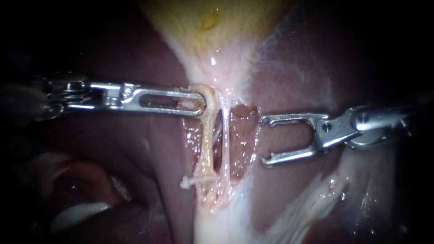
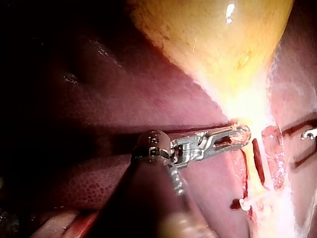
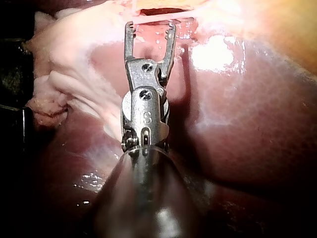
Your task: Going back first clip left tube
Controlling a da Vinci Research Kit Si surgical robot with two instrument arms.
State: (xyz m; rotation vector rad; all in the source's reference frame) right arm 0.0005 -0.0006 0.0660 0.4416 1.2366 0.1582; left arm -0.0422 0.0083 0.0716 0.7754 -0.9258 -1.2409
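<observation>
Backing-off step, clip seated on left tube: right instrument jaws spread empty, left instrument pinching tube top; next, clean retreat.

— Brightest where, through the endoscope?
— At the middle: on the pale neck of the gallbladder and on the tubes. Fades to near black toward the left and right edges.
— Glare?
— Small wet glints on that neck; hard flashes off the metal of the left instrument and the right instrument.
— And from the left wrist?
— Burnt out to white where the gallbladder narrows; sinks into deep shadow over the liver beside the shaft.
— Right wrist?
— Overexposed ahead of the right instrument, with a broad sheen on the liver. Throws a dark shadow just beside the tip. Nearly black along the left edge.
</observation>
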